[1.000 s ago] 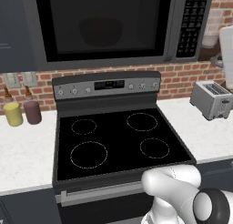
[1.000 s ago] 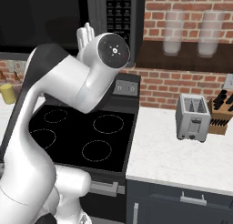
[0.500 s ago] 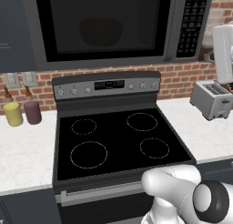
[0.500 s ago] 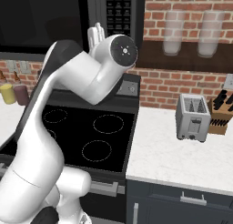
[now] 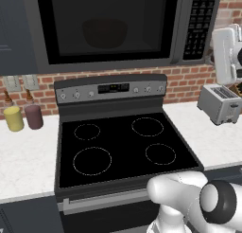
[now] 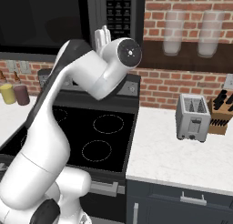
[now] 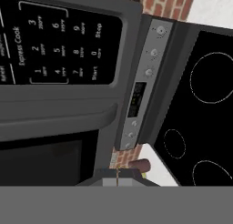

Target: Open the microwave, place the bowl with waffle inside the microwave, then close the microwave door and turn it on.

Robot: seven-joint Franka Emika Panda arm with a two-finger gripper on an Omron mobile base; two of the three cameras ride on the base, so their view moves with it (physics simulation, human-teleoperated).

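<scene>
Now the microwave door (image 5: 106, 28) is shut and, through its dark glass in the left base view, I can make out the bowl (image 5: 105, 32) sitting inside; the waffle I cannot pick out through the tint. So I judge the step in hand to be the last one: switching the microwave (image 5: 124, 29) on at its keypad (image 7: 63, 48).

To do this well I want a single fingertip-like contact, and the gripper (image 7: 117, 178) suits that, since its jaws are pressed fully together with nothing between them. In the hand view the Start key (image 7: 94, 73) sits on the bottom row of the pad, with the Stop key (image 7: 98, 29) in the same row. I need to line the closed tips up squarely on Start, push straight in along the panel's normal, and avoid brushing Stop or the number keys beside it. A slow, short press is safer than a jab, because a glancing touch could slide onto a neighbouring key.

As for pose, the arm (image 6: 82, 82) rises from the base and folds high, elbow bent over the stove (image 5: 125, 147), with the wrist lifted beside the keypad at the microwave's right edge. The hand is rolled, so the panel lettering reads sideways in its camera, and it stands near the pad but not yet touching it.
</scene>
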